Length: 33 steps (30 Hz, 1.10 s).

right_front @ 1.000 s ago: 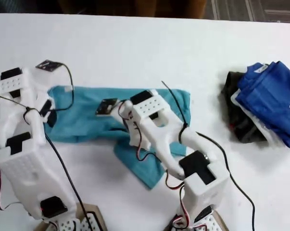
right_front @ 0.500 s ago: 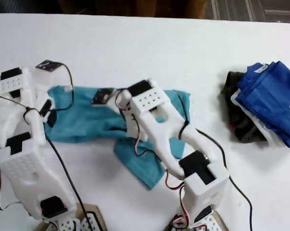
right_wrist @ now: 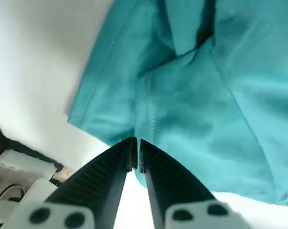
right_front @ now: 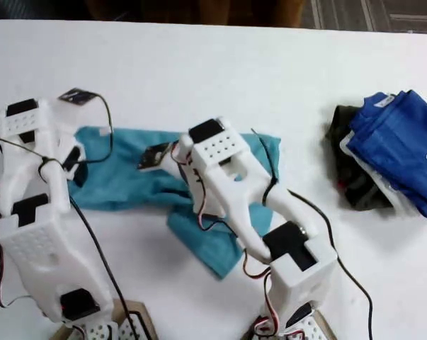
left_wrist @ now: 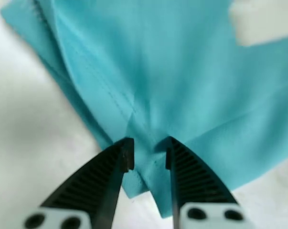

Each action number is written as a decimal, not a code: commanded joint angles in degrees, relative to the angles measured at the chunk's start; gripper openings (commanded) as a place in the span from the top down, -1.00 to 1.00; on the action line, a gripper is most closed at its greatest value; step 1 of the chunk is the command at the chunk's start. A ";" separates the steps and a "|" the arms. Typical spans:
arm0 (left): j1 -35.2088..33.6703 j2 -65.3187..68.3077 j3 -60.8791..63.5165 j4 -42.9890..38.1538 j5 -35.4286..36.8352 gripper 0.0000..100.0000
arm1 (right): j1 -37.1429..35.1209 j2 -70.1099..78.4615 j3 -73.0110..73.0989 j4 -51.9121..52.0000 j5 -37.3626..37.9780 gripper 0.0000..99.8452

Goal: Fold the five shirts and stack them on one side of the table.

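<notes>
A teal shirt (right_front: 121, 180) lies crumpled across the middle of the white table (right_front: 199, 71), with one flap trailing toward the near edge. My left gripper (right_front: 73, 164) sits at the shirt's left end. In the left wrist view, the left gripper (left_wrist: 148, 153) holds its tips apart over the teal shirt (left_wrist: 158, 71). My right gripper (right_front: 193, 188) is over the shirt's middle. In the right wrist view, the right gripper (right_wrist: 137, 155) is closed and empty above a hemmed edge of the teal shirt (right_wrist: 196, 109).
A stack of folded shirts (right_front: 394, 152) sits at the right side of the table, blue on top, with white and dark ones beneath. Both arm bases stand at the near edge. Bare table stretches along the far side.
The right arm edged slightly toward the far side over the shirt's middle. The left arm shifted a little to the right. The shirt's right part stayed as it was.
</notes>
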<state>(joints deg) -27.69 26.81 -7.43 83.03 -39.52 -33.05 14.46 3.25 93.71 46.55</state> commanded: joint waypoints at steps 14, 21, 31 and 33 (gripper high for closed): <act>0.88 -0.35 -0.40 -0.18 0.53 0.72 | -0.66 -3.21 2.64 -2.68 0.09 0.96; 0.88 -0.35 -0.40 -0.18 0.53 0.72 | -0.40 1.98 4.40 -7.16 0.44 0.72; 0.88 -0.35 -0.40 -0.97 0.53 0.72 | -0.31 6.11 4.40 -11.03 0.44 0.76; 0.88 -0.35 -0.40 -0.97 0.53 0.72 | -0.31 6.20 4.40 -11.91 0.44 0.92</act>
<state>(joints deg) -27.43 26.81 -7.43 82.42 -39.52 -33.67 20.62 7.82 83.25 46.55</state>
